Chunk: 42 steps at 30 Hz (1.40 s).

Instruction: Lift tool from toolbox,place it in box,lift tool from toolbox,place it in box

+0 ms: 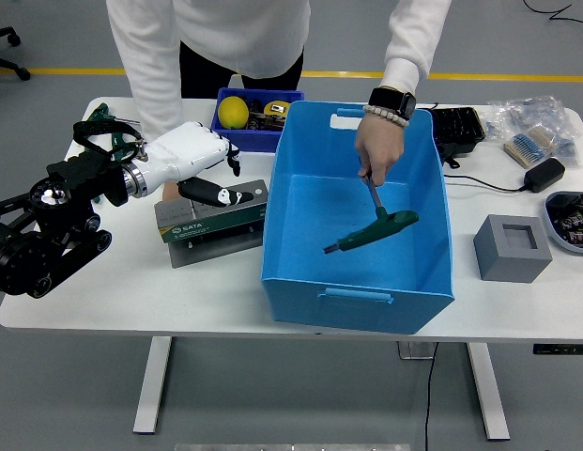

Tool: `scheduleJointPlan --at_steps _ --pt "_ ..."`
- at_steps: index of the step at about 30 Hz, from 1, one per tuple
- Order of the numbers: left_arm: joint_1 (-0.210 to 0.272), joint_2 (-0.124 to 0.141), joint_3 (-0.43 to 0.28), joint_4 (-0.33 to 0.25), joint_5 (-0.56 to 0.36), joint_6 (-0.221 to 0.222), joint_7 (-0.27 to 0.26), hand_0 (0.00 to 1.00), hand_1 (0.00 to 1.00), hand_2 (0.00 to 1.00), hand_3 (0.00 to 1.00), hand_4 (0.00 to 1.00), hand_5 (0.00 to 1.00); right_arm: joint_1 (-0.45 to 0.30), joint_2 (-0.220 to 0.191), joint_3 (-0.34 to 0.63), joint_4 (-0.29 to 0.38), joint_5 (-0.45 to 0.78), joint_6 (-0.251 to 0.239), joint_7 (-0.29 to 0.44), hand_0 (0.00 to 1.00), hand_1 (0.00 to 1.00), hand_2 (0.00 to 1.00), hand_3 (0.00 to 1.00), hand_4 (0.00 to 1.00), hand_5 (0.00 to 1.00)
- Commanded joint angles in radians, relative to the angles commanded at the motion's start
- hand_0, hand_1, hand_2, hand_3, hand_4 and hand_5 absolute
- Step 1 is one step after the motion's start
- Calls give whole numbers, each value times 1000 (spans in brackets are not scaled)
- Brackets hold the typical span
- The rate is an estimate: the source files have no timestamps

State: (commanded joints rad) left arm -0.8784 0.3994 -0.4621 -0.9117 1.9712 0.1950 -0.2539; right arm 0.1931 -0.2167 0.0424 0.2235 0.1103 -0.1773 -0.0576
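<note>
— Blue box (404, 282), frame centre: contents?
— One green T-handle tool (371, 231), held by its shaft in a person's hand (377, 155) reaching down from the top edge, handle low inside the box.
— Robot's left hand (192, 160)?
— White, fingers loosely spread, holding nothing, above the grey toolbox (211, 221) at centre left, just beside the box.

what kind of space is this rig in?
Probably a robotics lab or workshop floor: grey floor with a yellow line, a white table holding a toolbox, blue box and bagged parts, and a person's hand helping.
</note>
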Motion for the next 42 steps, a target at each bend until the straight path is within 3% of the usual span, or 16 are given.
scheduleJointPlan --at_steps 20,33,34,39,40,42 --pt "-13 17 59 83 72 -35 39 547 585 574 473 794 998 0 1 2 0 -2 0 0 723 695 732 585 825 721" --pt "-12 20 85 113 84 -28 42 550 580 566 464 791 998 -6 3 5 0 -6 -1 -2 723 695 732 585 825 723" --pt "-12 20 86 116 86 -27 42 549 562 511 394 793 998 -7 3 5 1 -6 -1 -2 723 695 731 585 825 722" --pt "-14 22 89 116 87 -20 41 549 562 511 394 793 998 -7 4 6 1 -6 -1 -2 723 695 731 585 825 722" --pt "-14 22 90 117 88 -20 40 545 430 365 242 792 998 -7 4 6 1 -6 -1 -2 723 694 731 585 825 724" --pt "-15 21 92 121 90 -21 41 545 430 365 242 792 998 -6 4 5 1 -5 0 -2 723 694 731 585 825 724"
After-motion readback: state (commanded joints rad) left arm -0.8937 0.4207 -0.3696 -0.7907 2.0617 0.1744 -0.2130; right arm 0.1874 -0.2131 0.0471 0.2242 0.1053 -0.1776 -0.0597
